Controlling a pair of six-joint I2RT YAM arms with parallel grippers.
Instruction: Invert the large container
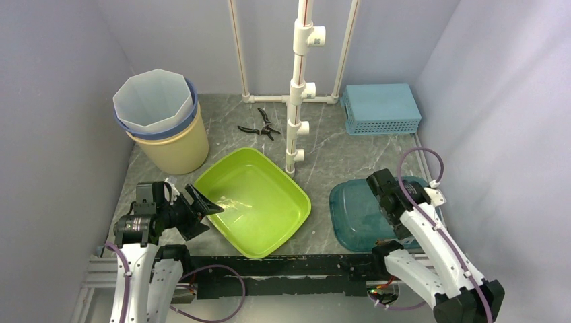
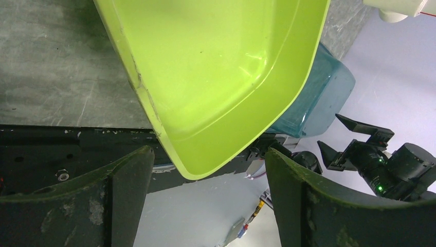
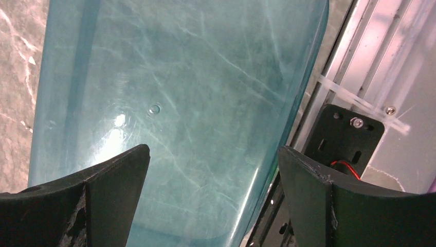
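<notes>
From above, the green basin (image 1: 252, 195) sits open side up on the grey table (image 1: 323, 155), just in front of the white pipe post (image 1: 297, 101) and slightly to its left, with nothing in it. The left gripper (image 1: 210, 219) lies level with the basin's left corner, well in front and left of the post, its dark fingers spread and pointing at the rim. A blue translucent tub (image 1: 357, 215) lies bottom up in front and right of the post, and the right gripper (image 1: 392, 214) hangs over it. Behind and left of the post stands a tan bucket (image 1: 168, 138) lined with a clear insert (image 1: 153, 99). Black pliers (image 1: 261, 126) lie just left of the post, and a pale blue perforated crate (image 1: 380, 108) lies to its right at the back wall. In the left wrist view the two fingers (image 2: 123, 190) stand wide apart with the basin's near corner hanging between and above them. Nothing is clamped, though the rim passes very near one fingertip and I cannot tell whether it touches. In the right wrist view the fingers (image 3: 113, 185) are spread fully over the tub's smooth underside and grip nothing.
</notes>
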